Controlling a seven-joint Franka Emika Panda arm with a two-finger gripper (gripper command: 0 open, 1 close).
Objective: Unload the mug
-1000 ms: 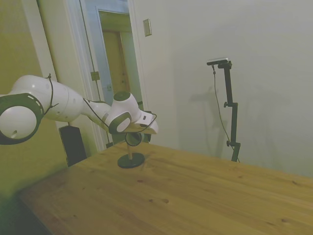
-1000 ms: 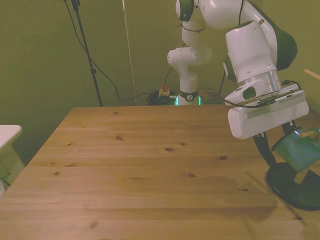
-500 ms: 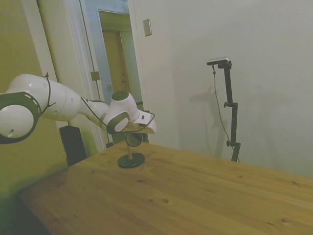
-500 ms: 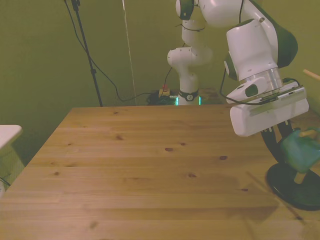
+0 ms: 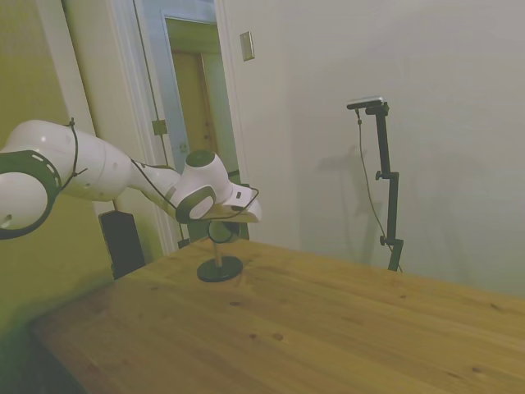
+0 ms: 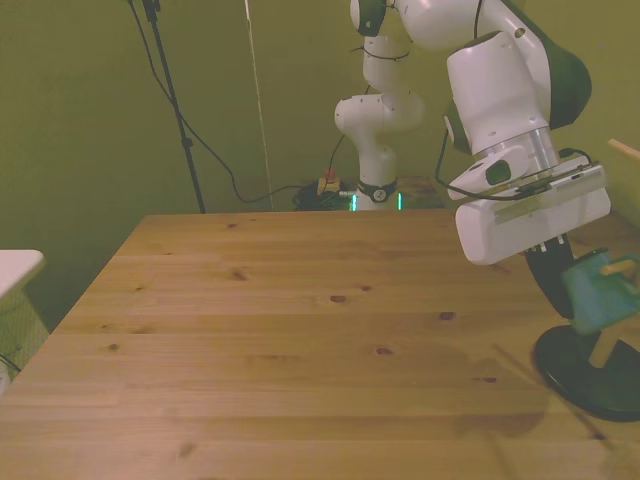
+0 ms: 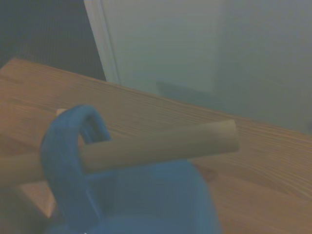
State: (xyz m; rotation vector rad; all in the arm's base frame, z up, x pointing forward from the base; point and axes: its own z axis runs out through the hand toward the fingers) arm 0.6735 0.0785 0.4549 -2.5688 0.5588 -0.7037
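1. Wooden tabletop (image 6: 300, 330), pale wall behind.
2. The mug (image 6: 598, 297) hangs by its handle (image 7: 63, 161) on a peg (image 7: 161, 146) of the stand (image 6: 590, 372).
3. The pincer (image 6: 556, 262) sits at the mug; its opening cannot be told.

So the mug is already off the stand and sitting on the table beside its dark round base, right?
Not yet. The mug still hangs on the stand: the wrist view shows its handle looped around the wooden peg. In the front view the mug sits above the dark round base, not on the table.
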